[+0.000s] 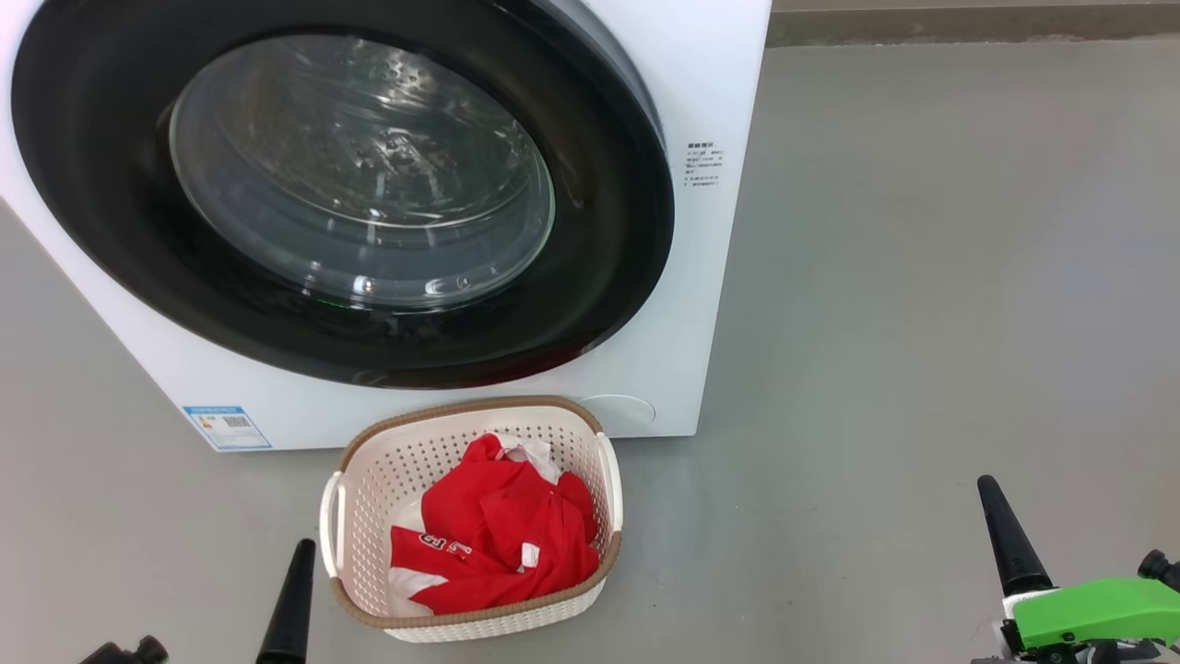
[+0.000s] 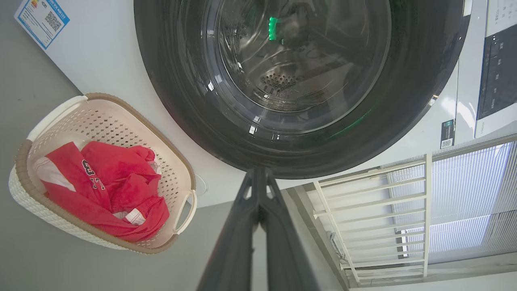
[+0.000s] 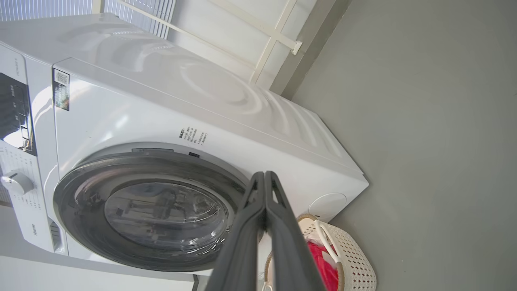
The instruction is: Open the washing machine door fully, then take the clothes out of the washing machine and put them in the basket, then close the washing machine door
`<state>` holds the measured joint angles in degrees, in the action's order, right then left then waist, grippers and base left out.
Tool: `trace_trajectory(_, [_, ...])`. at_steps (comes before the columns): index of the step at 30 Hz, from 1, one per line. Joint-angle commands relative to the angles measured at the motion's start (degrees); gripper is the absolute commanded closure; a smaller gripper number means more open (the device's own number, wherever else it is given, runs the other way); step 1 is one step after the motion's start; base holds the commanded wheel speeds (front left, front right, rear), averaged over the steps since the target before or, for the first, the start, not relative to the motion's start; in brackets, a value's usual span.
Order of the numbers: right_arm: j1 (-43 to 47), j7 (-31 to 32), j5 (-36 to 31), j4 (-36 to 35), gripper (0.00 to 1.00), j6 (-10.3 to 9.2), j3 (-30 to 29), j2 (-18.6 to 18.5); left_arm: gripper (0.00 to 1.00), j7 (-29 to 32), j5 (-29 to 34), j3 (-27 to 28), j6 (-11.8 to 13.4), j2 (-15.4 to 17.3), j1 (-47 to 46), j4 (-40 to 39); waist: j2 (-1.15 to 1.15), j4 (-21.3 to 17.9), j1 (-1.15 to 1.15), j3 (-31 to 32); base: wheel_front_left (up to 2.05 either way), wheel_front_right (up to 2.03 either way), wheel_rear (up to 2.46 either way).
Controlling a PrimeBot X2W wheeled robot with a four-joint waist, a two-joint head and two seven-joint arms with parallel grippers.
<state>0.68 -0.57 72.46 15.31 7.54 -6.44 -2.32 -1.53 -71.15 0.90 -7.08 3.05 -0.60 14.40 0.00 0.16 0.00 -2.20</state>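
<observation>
Though cropped at the top in the head view, washing machine: big white front-loader with a smooth glossy cabinet, standing on a grey floor. Round washing machine door: wide glossy black rim around a bulging clear glass bowl, lying flush against the front, apparently shut; judged stiff, heavy and slippery on the rim, best taken at its free edge, no handle recess clearly made out. Cream basket: perforated plastic, rounded rectangle, brown woven-look rim, white side handles, on the floor just before the machine; probably light and rigid. Red clothes: fabric with white parts and lettering, heaped inside the basket; soft, limp, light, likely easiest pinched at a raised fold. Both left hand and right hand: long dark fingers pressed together, empty, the left near the basket, the right well apart.
</observation>
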Motion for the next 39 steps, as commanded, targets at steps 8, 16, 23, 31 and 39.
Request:
trace_trajectory(8, [-3.81,1.59,5.3,-1.36,1.0,-0.04,0.84,-1.13,1.0,1.56,-5.87,2.05,-0.31,1.25,-3.47,-0.95,0.0,-0.04,0.0,0.46,0.0,0.0,0.0])
trace_trajectory(16, [-4.65,2.96,9.58,-1.35,1.0,-0.04,0.81,-1.14,1.0,2.9,-10.69,2.44,-0.34,1.3,-4.02,-0.81,0.0,-0.07,0.0,0.9,0.0,0.0,0.0])
trace_trajectory(23, [-5.5,4.33,13.87,-1.35,1.0,-0.05,0.77,-1.14,1.0,4.25,-15.51,2.85,-0.37,1.33,-4.57,-0.66,0.0,-0.1,0.0,1.35,0.0,0.0,0.0])
trace_trajectory(31, [-6.35,5.72,18.16,-1.34,1.0,-0.05,0.73,-1.14,1.0,5.61,-20.32,3.28,-0.39,1.35,-5.12,-0.52,0.0,-0.14,0.0,1.79,0.0,0.0,0.0])
trace_trajectory(39, [-6.79,6.45,20.33,-1.33,1.0,-0.05,0.67,-1.12,1.0,6.37,-22.72,3.57,-0.41,1.31,-5.41,-0.45,0.0,-0.16,0.0,2.02,0.0,0.0,0.0])
